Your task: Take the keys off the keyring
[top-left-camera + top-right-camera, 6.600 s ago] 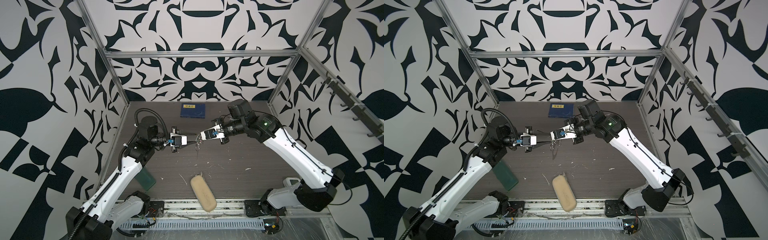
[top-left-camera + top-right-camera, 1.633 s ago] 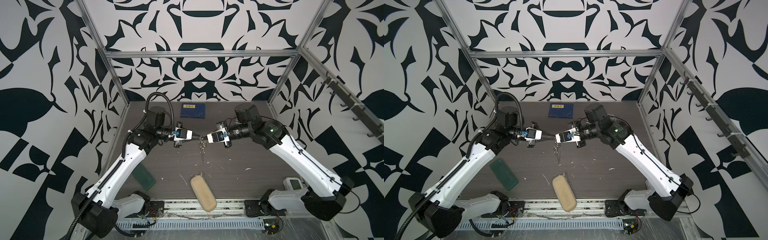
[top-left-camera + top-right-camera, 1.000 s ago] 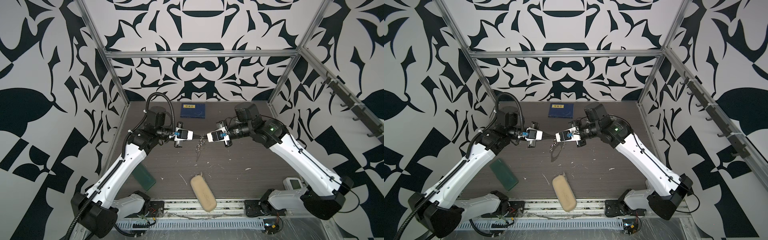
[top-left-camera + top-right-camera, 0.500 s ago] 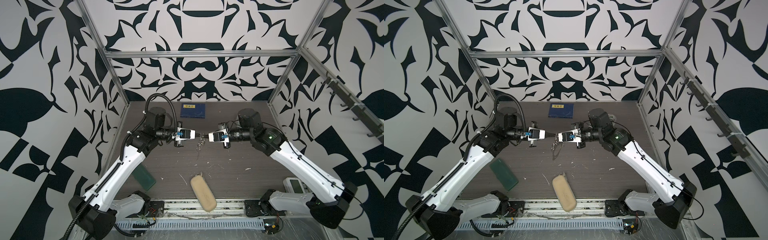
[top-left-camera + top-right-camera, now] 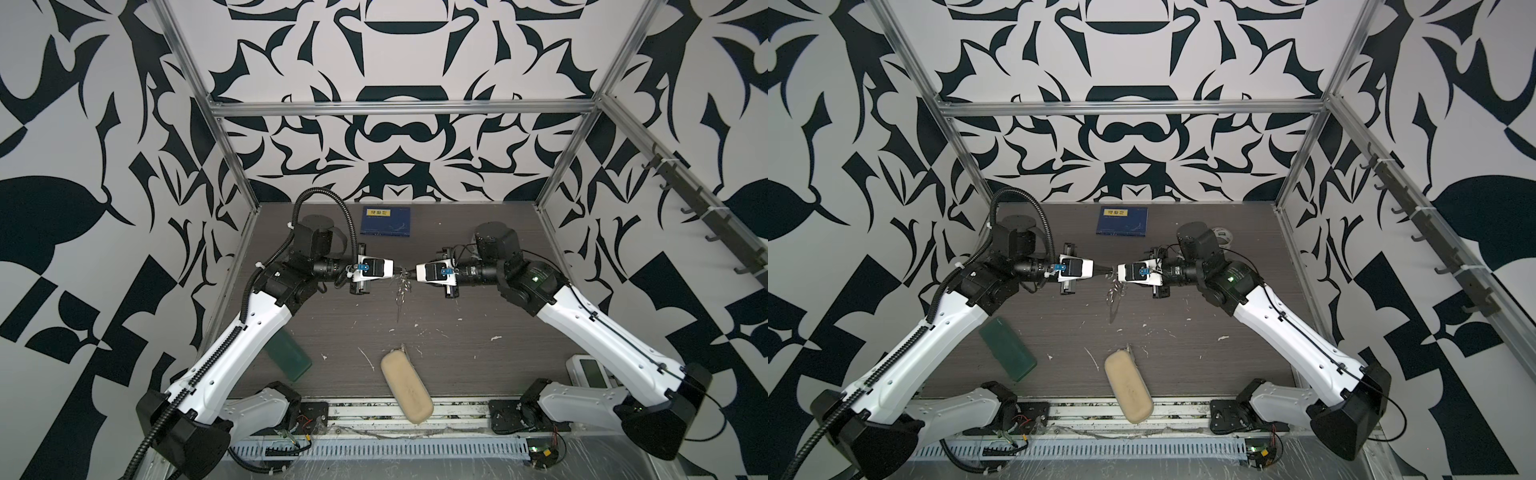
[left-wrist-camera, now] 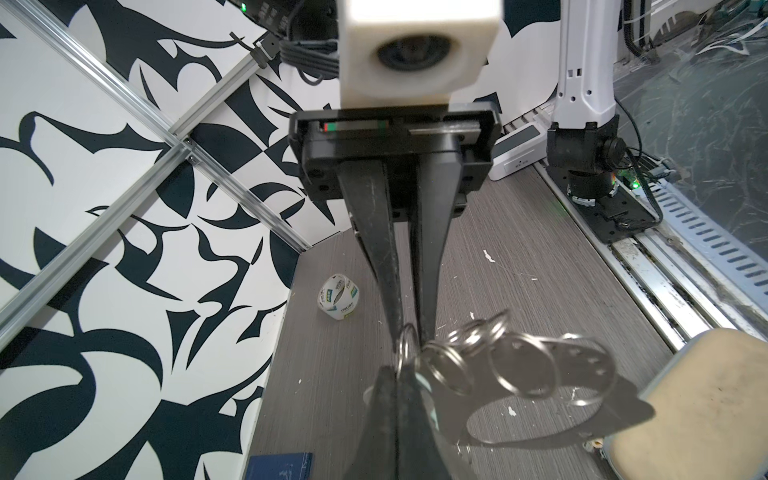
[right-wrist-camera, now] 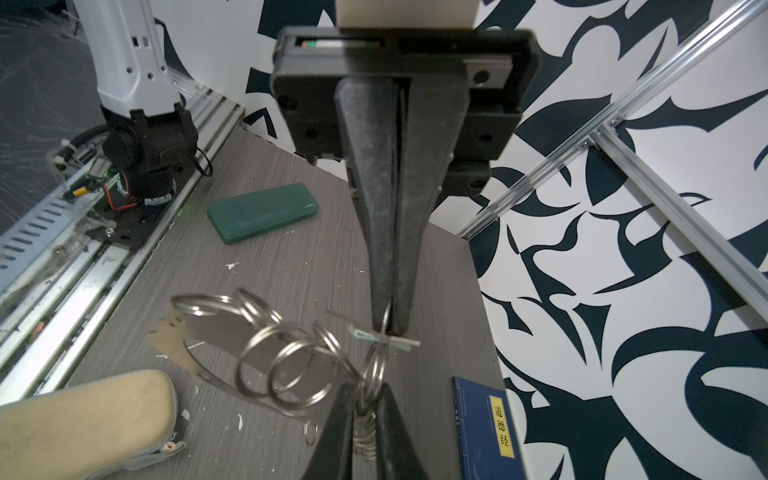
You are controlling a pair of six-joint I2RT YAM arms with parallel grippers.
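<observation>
Above the table (image 7: pixel 291 266), left gripper (image 7: pixel 388 326) pinches one ring of the keyring (image 7: pixel 286 370); right gripper (image 7: pixel 365 405) has jaws narrowly parted around a ring, grip uncertain.

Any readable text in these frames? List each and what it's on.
"道德经": yellow label on the blue book.
Tape roll: printed lettering, too blurred to read.
Green case: small mark near one end, too small to read.

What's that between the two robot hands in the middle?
The keyring: a bunch of silvery wire rings hanging in the air, pinched by the left hand and the right hand. Both top views show it.
</observation>
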